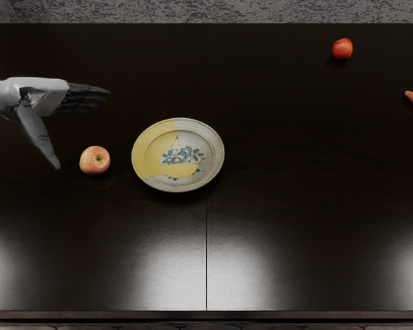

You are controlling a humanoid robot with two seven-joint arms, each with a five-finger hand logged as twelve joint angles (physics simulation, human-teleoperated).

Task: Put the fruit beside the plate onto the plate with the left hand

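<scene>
While our left robot hand [49, 102] hangs spread and empty at the left, the apple [95, 159] lies on the table [296, 206] just left of the plate [151, 148]. We see them not touching.

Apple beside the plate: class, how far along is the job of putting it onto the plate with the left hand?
Done: nothing yet; the apple lies on the table left of the plate, which holds no fruit. In hand: the left hand, open and holding nothing, is up and left of the apple, apart from it. Left: grasp, lift, set it on the plate.
</scene>
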